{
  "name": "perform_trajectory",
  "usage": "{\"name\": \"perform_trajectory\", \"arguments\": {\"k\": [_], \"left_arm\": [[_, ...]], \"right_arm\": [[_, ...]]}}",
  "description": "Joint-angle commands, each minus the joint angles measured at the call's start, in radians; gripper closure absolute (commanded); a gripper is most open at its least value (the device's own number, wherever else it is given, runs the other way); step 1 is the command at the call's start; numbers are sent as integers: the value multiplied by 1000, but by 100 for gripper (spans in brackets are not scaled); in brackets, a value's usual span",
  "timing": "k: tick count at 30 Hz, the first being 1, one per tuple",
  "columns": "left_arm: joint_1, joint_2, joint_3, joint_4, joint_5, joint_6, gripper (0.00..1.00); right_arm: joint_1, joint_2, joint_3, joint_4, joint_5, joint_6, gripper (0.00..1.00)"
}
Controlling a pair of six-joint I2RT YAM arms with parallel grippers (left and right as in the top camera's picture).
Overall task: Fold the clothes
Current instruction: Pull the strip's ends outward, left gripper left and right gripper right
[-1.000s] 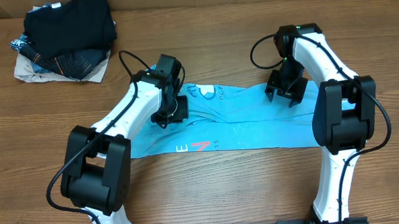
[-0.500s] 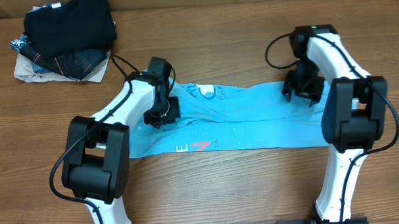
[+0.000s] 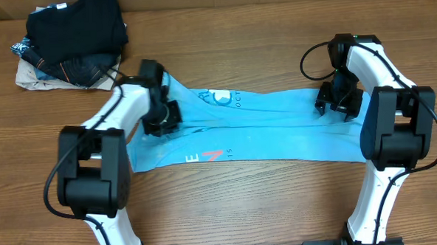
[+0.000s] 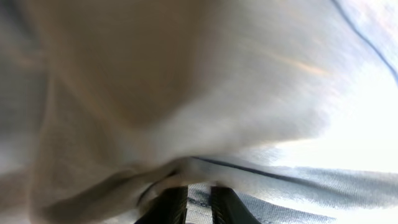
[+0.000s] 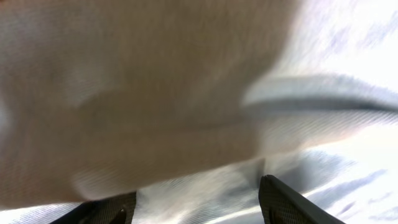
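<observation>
The light sky-blue T-shirt (image 3: 278, 127) lies stretched into a long band across the wooden table, with red and white lettering near its front edge and a small white print near the back edge. My left gripper (image 3: 161, 119) is at the shirt's left end. In the left wrist view its jaws (image 4: 199, 202) are nearly closed on a fold of the shirt (image 4: 186, 93). My right gripper (image 3: 339, 101) is at the shirt's back right corner. In the right wrist view its fingers (image 5: 193, 205) stand wide apart, with shirt cloth (image 5: 155, 74) filling the view around them.
A pile of black and dark folded garments (image 3: 74, 33) sits at the back left of the table (image 3: 229, 203), just behind my left arm. The arm bases stand at the front edge.
My left gripper has moved left and my right gripper right. The shirt has been drawn out longer between them, and its left end has shifted left.
</observation>
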Motion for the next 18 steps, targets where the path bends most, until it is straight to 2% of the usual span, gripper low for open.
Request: {"name": "perform_trajectory", "arguments": {"k": [1,9,18], "left_arm": [[111,77,-30,-8,-167,-6,82],[229,77,-30,-7,-167,18,83],[259,77,-30,-6,-223,29,82]], "right_arm": [[-16,31,-42,17,26,0,33],[-8,31,-42,45,-48,0,34],[1,28,-34,60,-55,4,35]]}}
